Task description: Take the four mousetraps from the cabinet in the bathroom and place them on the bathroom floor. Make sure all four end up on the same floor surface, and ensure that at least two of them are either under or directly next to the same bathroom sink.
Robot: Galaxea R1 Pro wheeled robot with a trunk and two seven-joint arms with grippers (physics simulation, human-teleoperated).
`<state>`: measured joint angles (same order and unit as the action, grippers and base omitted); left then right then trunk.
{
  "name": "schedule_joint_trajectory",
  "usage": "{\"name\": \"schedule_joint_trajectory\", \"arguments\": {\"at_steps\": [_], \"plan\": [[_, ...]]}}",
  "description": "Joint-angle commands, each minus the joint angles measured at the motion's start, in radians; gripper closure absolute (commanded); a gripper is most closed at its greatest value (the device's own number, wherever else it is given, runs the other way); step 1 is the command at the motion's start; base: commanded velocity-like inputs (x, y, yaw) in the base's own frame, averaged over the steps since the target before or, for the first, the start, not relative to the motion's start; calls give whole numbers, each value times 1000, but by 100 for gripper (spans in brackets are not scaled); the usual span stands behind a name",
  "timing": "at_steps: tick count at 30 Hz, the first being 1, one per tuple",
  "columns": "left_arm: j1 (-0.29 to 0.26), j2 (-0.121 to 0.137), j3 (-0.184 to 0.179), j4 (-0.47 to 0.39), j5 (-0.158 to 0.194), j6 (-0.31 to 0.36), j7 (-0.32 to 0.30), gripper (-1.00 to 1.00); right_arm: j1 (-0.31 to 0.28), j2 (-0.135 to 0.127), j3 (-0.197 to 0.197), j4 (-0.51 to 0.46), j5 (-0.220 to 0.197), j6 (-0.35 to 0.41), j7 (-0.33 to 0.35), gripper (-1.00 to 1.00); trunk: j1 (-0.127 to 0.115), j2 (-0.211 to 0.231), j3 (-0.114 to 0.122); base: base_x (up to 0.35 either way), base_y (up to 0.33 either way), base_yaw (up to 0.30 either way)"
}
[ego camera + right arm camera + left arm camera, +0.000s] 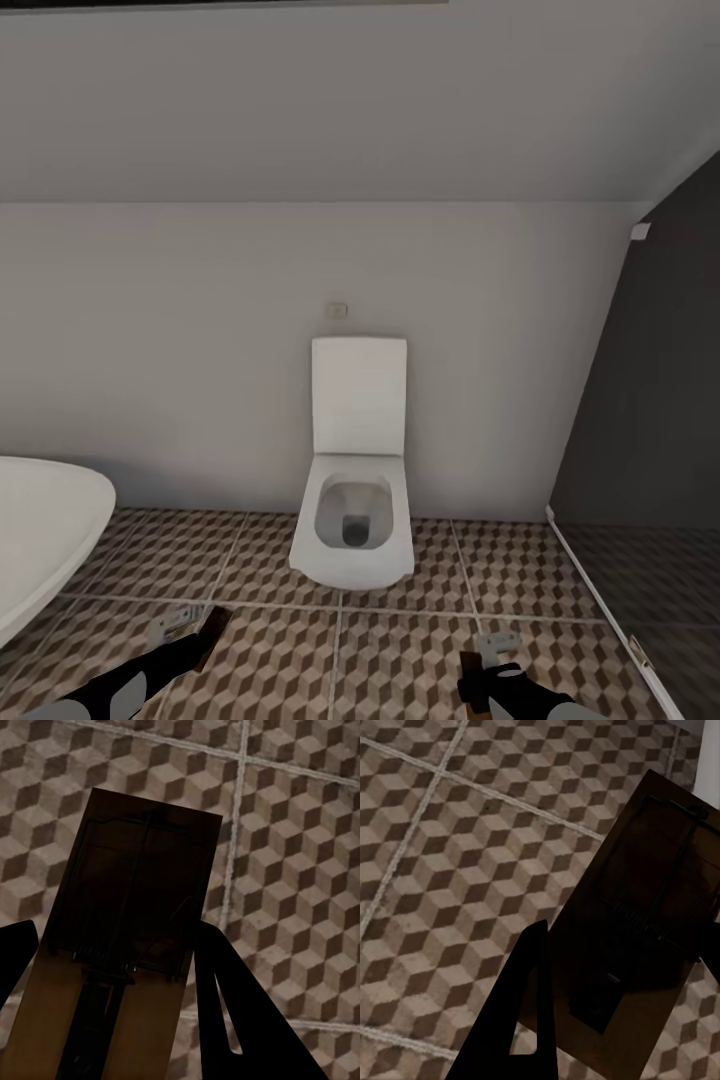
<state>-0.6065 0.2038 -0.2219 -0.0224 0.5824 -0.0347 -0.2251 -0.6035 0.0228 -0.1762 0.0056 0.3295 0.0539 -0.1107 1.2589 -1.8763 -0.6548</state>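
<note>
Your left gripper (pixel 607 1012) holds one mousetrap (pixel 649 900), pinched between its jaws by one end. The rest of the trap sticks out past the fingertips, over the bathroom floor (pixel 457 855). Your right gripper (pixel 112 1005) holds a second mousetrap (pixel 135 892) the same way, gripped at its near end. So you have two traps, one in each gripper. Each looks like a thin, light, stiff slab of wood. Keep the jaws on the flat wood, away from the wire parts.
</note>
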Motion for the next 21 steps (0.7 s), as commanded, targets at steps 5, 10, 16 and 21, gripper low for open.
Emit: {"name": "schedule_joint_trajectory", "arguments": {"at_steps": [5,10,16,21], "plan": [[-1,1,-8,2,8,-4,-4,100,-1,0,-8,1,8,2,-3,100,19,-36,-17,0,0,0],[0,1,-8,2,8,-4,-3,100,-1,0,-8,1,8,1,-2,100,38,-71,-32,0,0,0],[-1,1,-8,2,8,-3,-3,100,-1,0,-8,0,8,1,-1,100,61,-113,-51,0,0,0],[-1,2,-8,2,8,-4,-3,100,-1,0,-8,1,8,2,-1,100,80,-148,-67,0,0,0]]}}
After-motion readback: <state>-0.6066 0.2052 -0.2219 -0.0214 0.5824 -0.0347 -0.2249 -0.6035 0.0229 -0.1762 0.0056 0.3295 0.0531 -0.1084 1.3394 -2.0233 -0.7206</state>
